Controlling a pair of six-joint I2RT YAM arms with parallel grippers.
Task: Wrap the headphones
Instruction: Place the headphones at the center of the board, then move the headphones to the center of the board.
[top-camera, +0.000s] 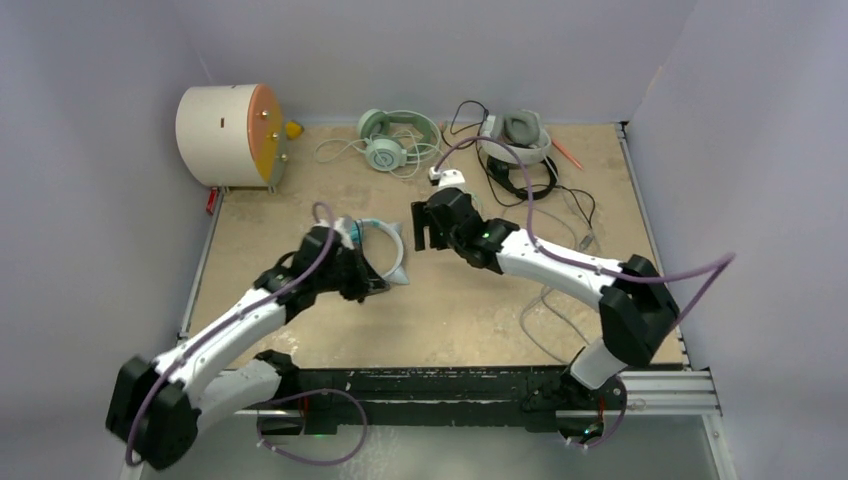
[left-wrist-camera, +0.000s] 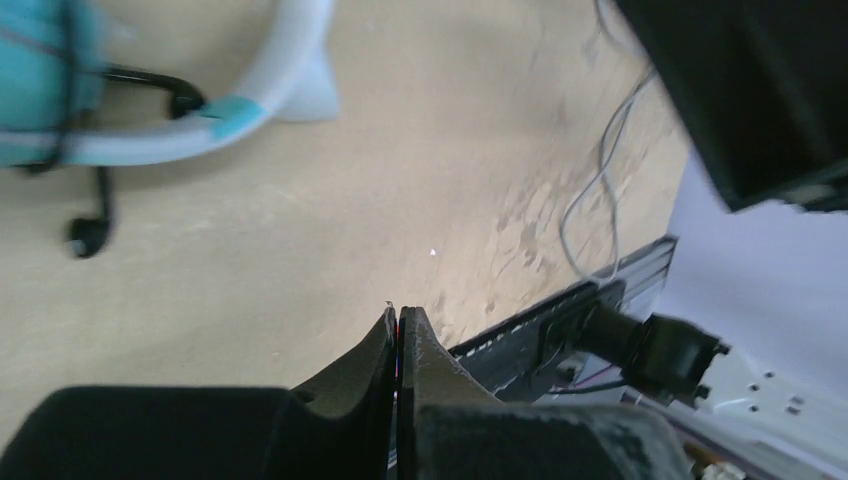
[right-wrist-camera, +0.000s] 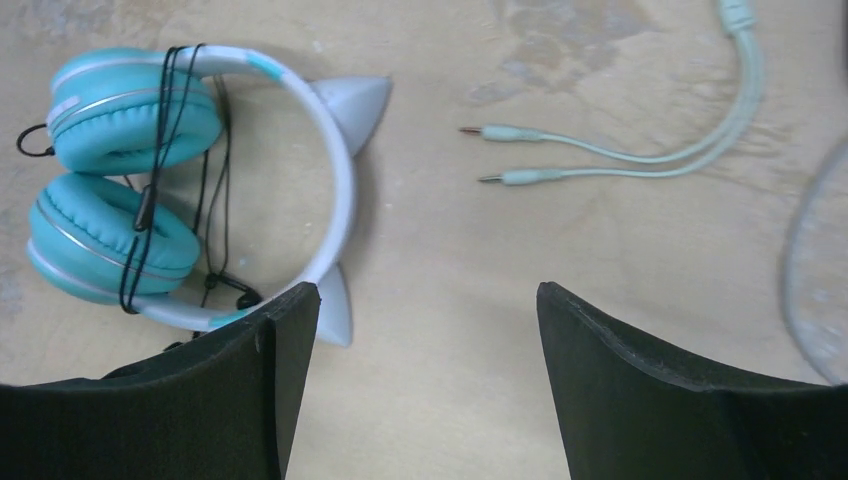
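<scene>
Teal cat-ear headphones (right-wrist-camera: 120, 230) are lying flat mid-table, cups folded together, their black cord (right-wrist-camera: 148, 205) looping around them. Mint-green over-ear headphones (top-camera: 385, 140) are lying at twelve o'clock, and the white-and-grey headset (top-camera: 522, 133) and thin black headset (top-camera: 520, 187) at one o'clock.

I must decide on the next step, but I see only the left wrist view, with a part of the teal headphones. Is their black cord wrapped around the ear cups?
Observer: Yes. The right wrist view shows the black cord looped several times across both cups of the teal headphones.
Operator: Does the right arm hold something?
Observer: No. Its jaws stand wide open over the table, nothing between them.
Operator: Are other headphones on the table?
Observer: Yes. The top view shows green headphones and white-and-grey headphones at the far edge, cords lying loose.
</scene>
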